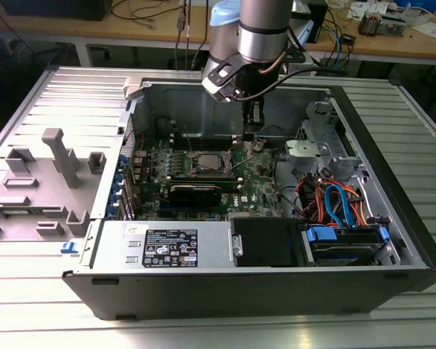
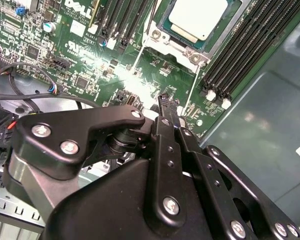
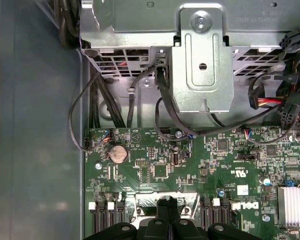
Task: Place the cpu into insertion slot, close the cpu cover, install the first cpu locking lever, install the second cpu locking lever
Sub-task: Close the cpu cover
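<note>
cpu (image 2: 198, 17) sits in the insertion slot (image 1: 193, 163), silver top up. cpu cover (image 2: 176, 44) lies flat around it (chip shows through the window). Gripper (image 2: 165, 102) fingers are pressed together with nothing between them, tip low over the green board (image 2: 105, 75), just beside the socket corner.

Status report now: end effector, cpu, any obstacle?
End effector shut, low over green circuit board. Silver-grey square cpu seated, silver frame cover down around it. Nothing in the way.
</note>
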{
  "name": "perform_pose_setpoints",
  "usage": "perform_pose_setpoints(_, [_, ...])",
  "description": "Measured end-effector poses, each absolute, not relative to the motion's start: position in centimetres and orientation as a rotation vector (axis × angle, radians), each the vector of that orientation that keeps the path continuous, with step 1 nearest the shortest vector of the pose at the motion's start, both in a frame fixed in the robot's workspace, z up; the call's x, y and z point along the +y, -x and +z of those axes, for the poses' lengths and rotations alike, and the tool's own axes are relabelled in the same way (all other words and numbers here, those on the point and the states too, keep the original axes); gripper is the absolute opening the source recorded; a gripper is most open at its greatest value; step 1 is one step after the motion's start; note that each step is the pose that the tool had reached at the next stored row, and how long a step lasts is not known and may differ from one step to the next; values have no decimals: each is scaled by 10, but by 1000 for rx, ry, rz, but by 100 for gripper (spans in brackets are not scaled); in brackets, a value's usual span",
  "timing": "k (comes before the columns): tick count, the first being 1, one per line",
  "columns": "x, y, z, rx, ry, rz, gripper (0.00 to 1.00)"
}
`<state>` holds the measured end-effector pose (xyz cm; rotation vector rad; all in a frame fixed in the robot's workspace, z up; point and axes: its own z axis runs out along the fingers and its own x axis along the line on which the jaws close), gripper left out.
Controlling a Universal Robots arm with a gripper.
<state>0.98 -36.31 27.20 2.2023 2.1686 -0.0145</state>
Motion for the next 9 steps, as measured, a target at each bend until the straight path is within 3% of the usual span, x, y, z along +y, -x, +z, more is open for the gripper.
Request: perform_pose_setpoints(9, [-363,-14,272,2169,-2202,-14,11])
